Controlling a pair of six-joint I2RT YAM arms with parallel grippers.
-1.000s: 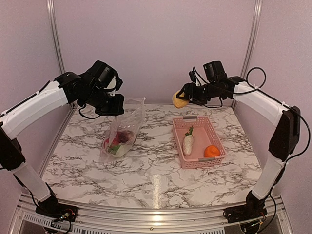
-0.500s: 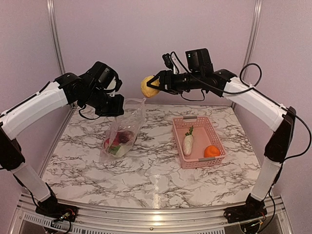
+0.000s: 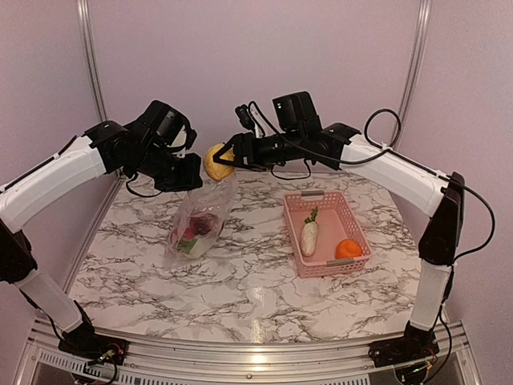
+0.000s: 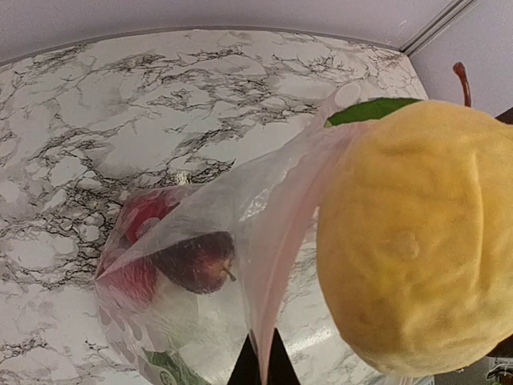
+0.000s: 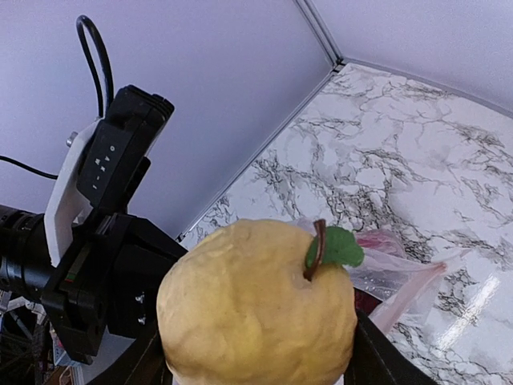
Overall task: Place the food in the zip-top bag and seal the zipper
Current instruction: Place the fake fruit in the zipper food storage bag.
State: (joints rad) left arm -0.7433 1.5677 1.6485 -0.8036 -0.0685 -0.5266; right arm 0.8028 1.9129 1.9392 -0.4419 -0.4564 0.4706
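Note:
My left gripper (image 3: 190, 178) is shut on the mouth edge of the clear zip-top bag (image 3: 199, 220) and holds it up; its tips (image 4: 260, 365) pinch the pinkish zipper strip (image 4: 276, 241). A red fruit (image 4: 136, 241), a dark maroon fruit (image 4: 194, 261) and a green leaf (image 4: 164, 365) lie inside the bag. My right gripper (image 3: 216, 160) is shut on a yellow fruit (image 3: 215, 163) with a brown stem and green leaf, held just above the bag's mouth. It fills the right wrist view (image 5: 256, 309) and shows large in the left wrist view (image 4: 417, 241).
A pink lattice basket (image 3: 353, 220) stands to the right on the marble table (image 3: 256, 281). It holds a white oblong vegetable with a green top (image 3: 309, 235) and an orange fruit (image 3: 348, 249). Pale walls and metal posts (image 3: 90, 64) close the back.
My right arm has swung left from above the basket, carrying the yellow fruit to just over the bag's mouth. My left gripper has kept holding the bag up.

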